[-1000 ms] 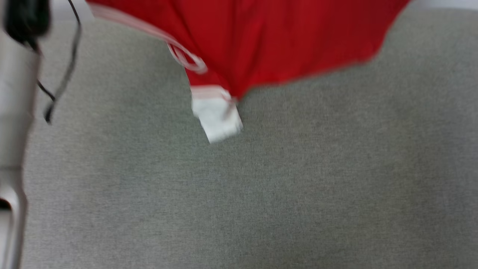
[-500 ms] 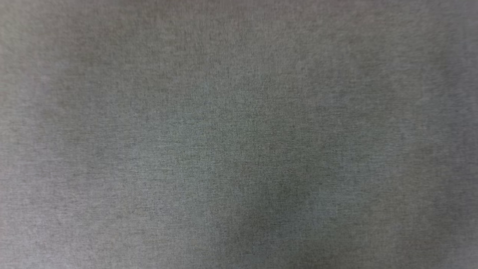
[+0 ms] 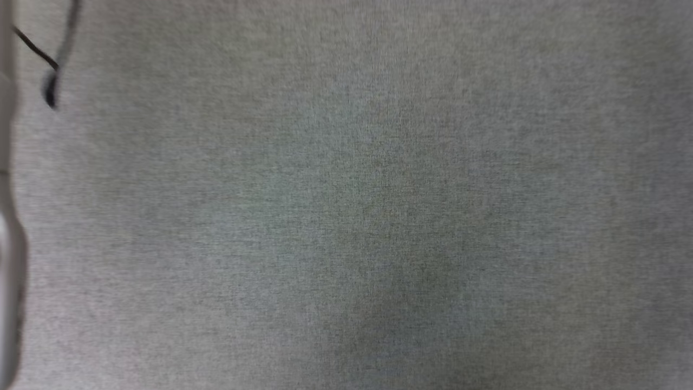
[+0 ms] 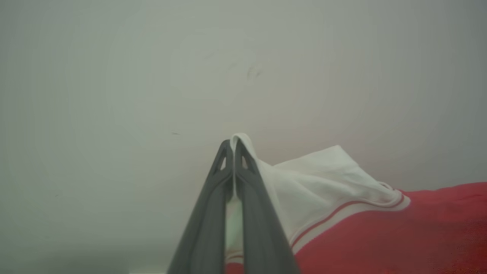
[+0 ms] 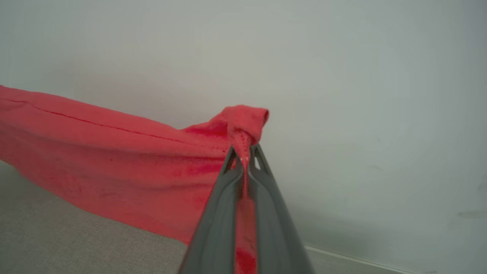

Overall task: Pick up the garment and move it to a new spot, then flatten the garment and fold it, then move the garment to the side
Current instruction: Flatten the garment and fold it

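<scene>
The wall [image 4: 114,76] stands behind the table [image 3: 346,216], whose top is covered in grey fabric. The garment [image 5: 95,152] is suspended above the table, stretched between both tools in front of the wall; whether its lower edge touches the table cannot be determined. The left tool [image 4: 233,144] is above the table, its fingers pressed together on a fold of the white sleeve [image 4: 315,179]. The right tool [image 5: 243,154] is also above the table, its fingers pressed together on a bunched corner of red cloth [image 5: 247,118]. Probable faults: each grip takes only a narrow pinch near the fingertips, so a sharp pull or a wider span could draw the cloth out of one tool. The garment would then swing down from the other tool and land crumpled on the table. The left grip is on sleeve material rather than the body, so tension is likely to distort the sleeve and leave it tucked under at lay-down. Unequal lowering would set one side on the table first and trap wrinkles. View comparison: the head view supplies the bare landing area of the table, with a pale forearm [image 3: 6,244] and a black cable [image 3: 51,81] above the table at the robot's left. The left wrist view supplies the sleeve grip and the striped trim [image 4: 342,211]. The right wrist view supplies the red-cloth grip and the line where the table meets the wall.
</scene>
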